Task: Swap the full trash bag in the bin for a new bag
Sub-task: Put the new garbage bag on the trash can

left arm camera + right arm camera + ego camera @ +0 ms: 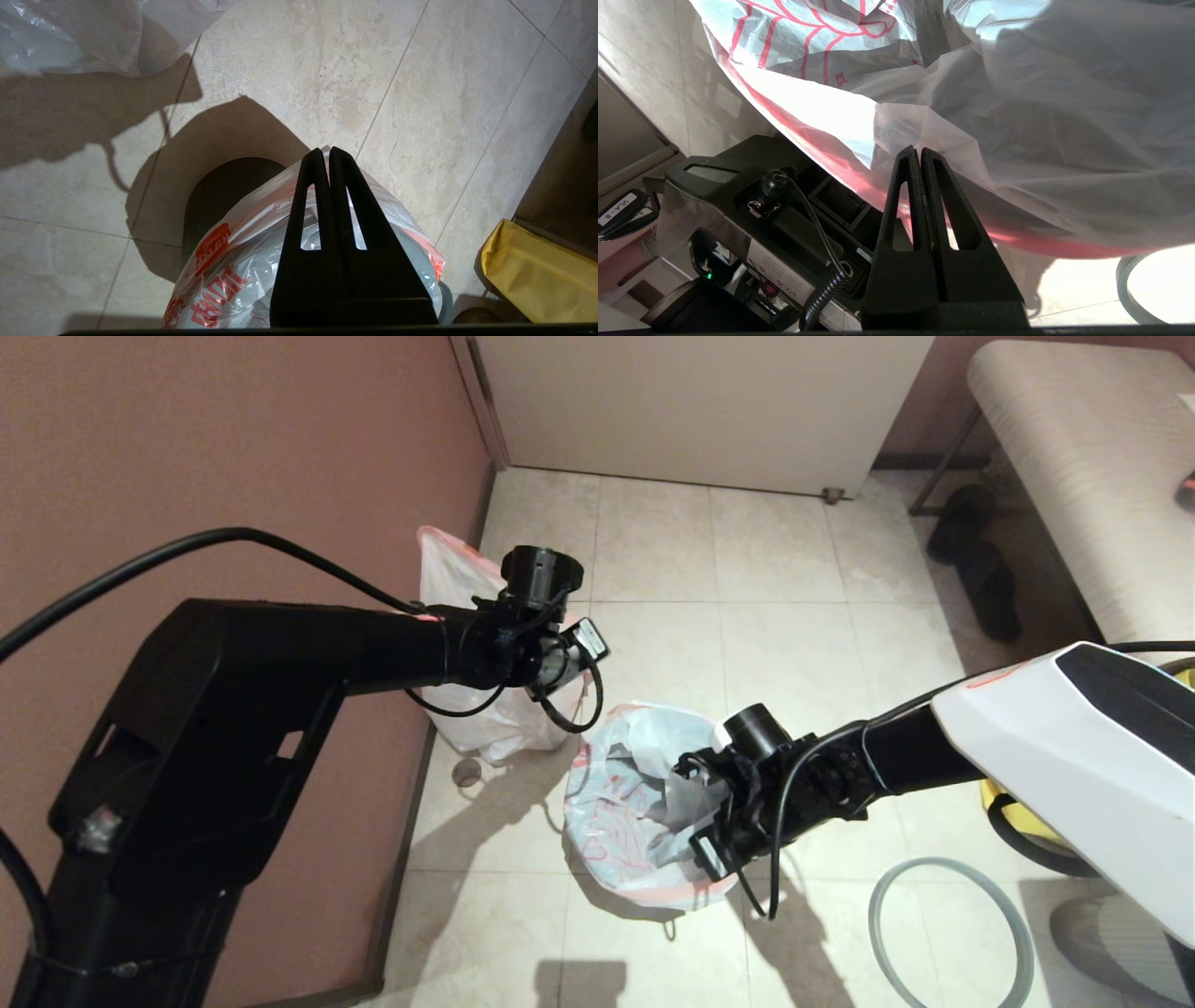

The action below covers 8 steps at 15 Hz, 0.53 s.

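Note:
The new bag [621, 803], thin white film with bold red print, lies draped over the dark bin [215, 200] on the tiled floor. My left gripper [327, 151] is shut on the bag's edge, and the film rises to a peak at its tips. My right gripper [920, 150] is shut on the opposite side of the same bag [1017, 116], on the bin's right in the head view. The full trash bag [462, 607] stands against the left wall, behind my left wrist. In the head view the bin is hidden under the film.
A loose grey ring [952, 933] lies on the floor to the bin's front right. Under my right arm sits a yellow bag [537, 275]. Black slippers [980, 560] lie under a bench [1074, 457] at the back right. The brown wall [233, 448] runs along the left.

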{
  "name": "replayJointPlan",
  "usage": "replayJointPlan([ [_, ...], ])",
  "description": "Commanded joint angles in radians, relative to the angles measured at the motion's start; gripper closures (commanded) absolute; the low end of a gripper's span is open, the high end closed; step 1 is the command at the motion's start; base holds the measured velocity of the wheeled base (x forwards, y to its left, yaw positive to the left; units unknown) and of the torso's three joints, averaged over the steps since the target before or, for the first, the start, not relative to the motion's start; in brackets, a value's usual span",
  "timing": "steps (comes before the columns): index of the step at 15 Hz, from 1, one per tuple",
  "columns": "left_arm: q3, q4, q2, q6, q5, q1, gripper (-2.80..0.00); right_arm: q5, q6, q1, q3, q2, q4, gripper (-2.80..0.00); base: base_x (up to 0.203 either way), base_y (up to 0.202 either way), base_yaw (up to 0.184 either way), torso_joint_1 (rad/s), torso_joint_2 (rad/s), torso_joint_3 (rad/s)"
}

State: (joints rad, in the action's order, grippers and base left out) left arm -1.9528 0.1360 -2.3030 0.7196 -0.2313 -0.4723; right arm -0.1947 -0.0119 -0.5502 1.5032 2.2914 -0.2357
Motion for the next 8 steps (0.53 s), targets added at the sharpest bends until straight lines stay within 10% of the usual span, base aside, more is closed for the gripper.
replayJointPlan([
  [1, 0.0, 0.001, -0.001, 0.004, -0.002, 0.0, 0.0, -0.002, -0.002, -0.002, -0.003, -0.018, -0.004, 0.0, 0.0, 0.0, 0.0, 0.0, 0.0, 0.0],
  [8, 0.0, 0.001, -0.199, 0.004, -0.002, 0.0, 0.0, 0.001, -0.043, -0.019, -0.012, 0.019, -0.031, 0.0, 0.0, 0.0, 0.0, 0.0, 0.0, 0.0],
])
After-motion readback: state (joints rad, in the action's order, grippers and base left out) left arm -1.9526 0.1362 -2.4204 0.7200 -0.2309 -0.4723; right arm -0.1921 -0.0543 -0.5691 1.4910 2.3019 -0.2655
